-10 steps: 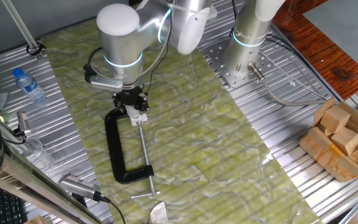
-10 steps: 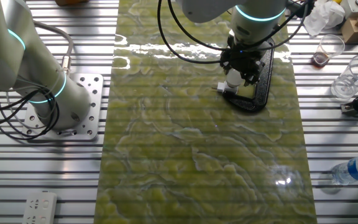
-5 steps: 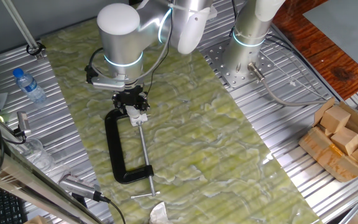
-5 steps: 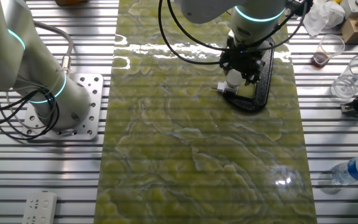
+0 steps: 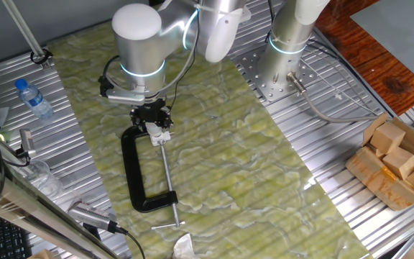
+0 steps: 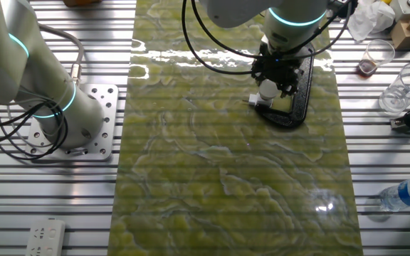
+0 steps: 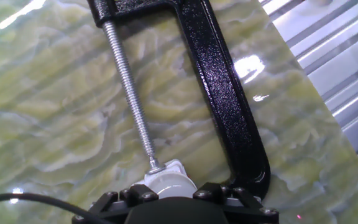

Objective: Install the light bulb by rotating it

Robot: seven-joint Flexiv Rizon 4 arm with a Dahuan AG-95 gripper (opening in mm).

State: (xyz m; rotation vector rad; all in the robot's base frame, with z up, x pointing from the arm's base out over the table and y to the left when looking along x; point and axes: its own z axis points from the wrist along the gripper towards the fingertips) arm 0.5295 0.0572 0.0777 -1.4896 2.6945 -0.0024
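The small white light bulb (image 7: 166,182) sits upright in the white socket fitting (image 6: 260,102), at the tip of the black C-clamp's (image 5: 131,169) screw on the green mat. My gripper (image 6: 271,80) stands straight over it. In the hand view its black fingers (image 7: 143,195) press the bulb from both sides, shut on it. The clamp's (image 7: 222,93) threaded screw runs away from the socket toward the top of the hand view. In one fixed view the gripper (image 5: 152,116) hides the bulb; only a bit of white fitting (image 5: 161,134) shows below it.
A second arm's base (image 6: 62,114) is bolted beside the mat. A water bottle (image 5: 33,98) stands on the slatted table, and a cardboard box of wooden blocks (image 5: 397,162) stands at the right. A plastic cup (image 6: 378,55) and a power strip (image 6: 46,238) stand off the mat.
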